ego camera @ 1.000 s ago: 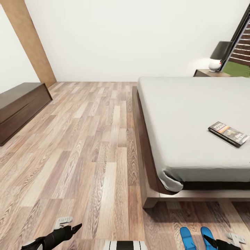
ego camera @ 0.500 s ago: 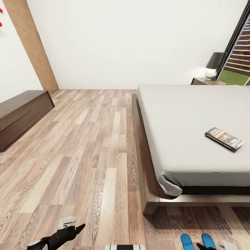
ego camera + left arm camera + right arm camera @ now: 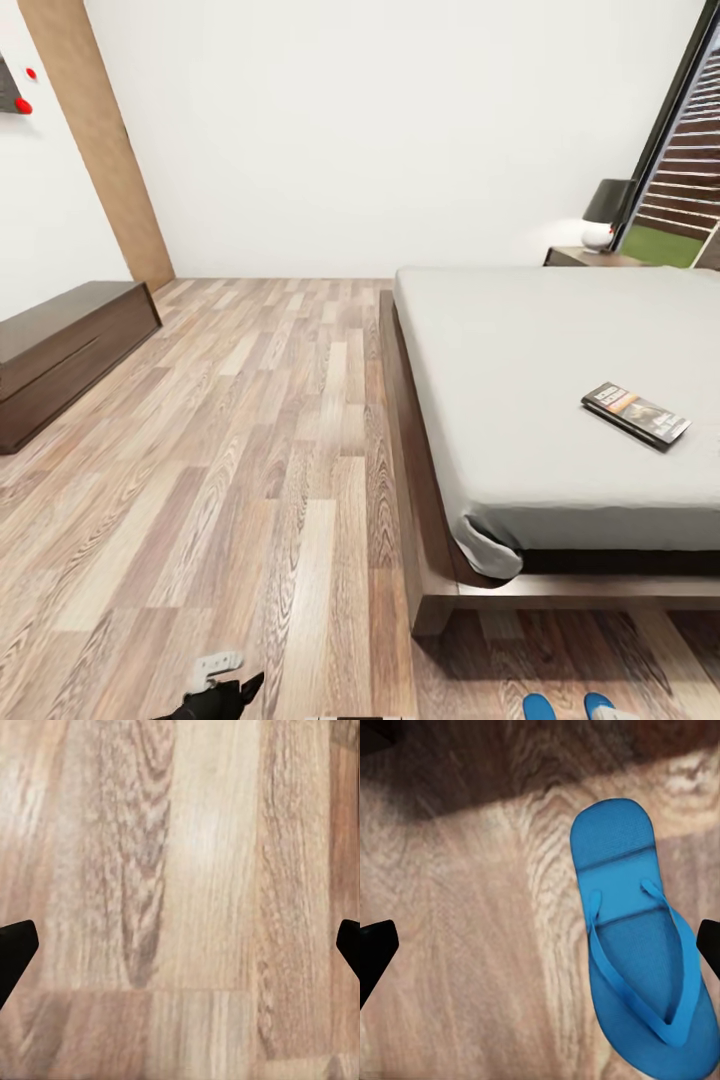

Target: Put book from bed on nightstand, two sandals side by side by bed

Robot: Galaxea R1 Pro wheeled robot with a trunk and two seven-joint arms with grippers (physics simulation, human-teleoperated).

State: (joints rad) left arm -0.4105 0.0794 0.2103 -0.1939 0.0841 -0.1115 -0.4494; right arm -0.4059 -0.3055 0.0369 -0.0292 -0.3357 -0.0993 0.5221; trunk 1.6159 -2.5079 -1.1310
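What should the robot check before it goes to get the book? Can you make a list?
1. Book on the bed: ok, it lies flat on the mattress, untouched.
2. Nightstand with the lamp reachable: cannot tell, it stands beyond the bed's far end.
3. Left gripper free: ok, open over bare floor.
4. Right gripper free: ok, open, holding nothing.
5. Sandals side by side by the bed: cannot tell, only two blue tips peek in; one sandal lies flat on the floor.
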